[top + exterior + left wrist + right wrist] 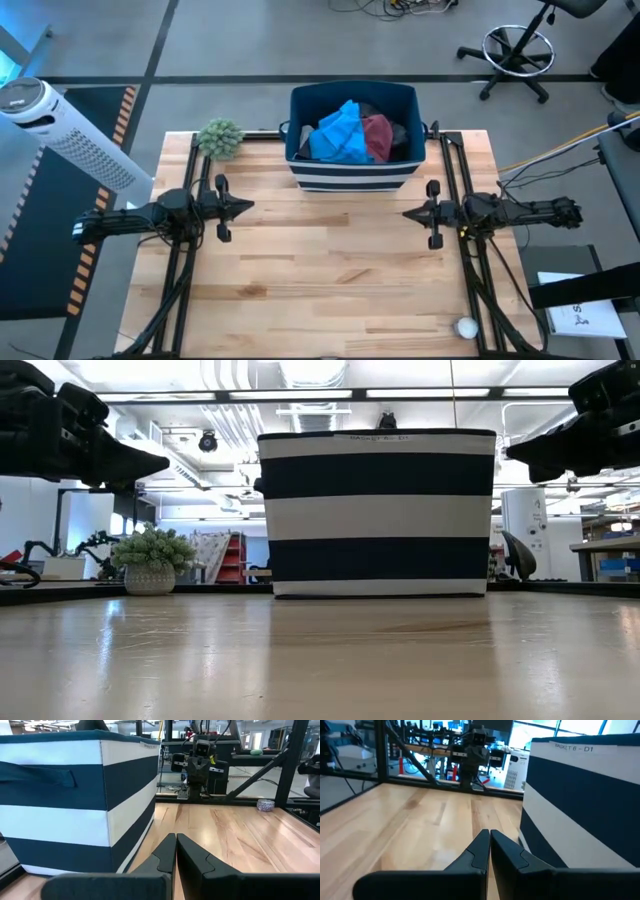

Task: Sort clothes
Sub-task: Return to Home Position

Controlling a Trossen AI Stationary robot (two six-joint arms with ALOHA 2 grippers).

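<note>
Clothes [348, 135] sat in the bin [350, 175], far side of the surface [330, 270], so I held left gripper [247, 207] and right gripper [409, 213] clear either side, fingers closed, empty.

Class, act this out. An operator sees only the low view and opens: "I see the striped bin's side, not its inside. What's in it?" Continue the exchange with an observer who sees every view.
Observer: The high view shows a blue garment and a maroon one lying in the bin.
Operator: Are the grippers shut?
Observer: Yes. The wrist views show the left gripper and right gripper closed, holding nothing.
Operator: Anything nearer my camera?
Observer: A small white object on the table, on the right arm's side, far from the bin.
</note>
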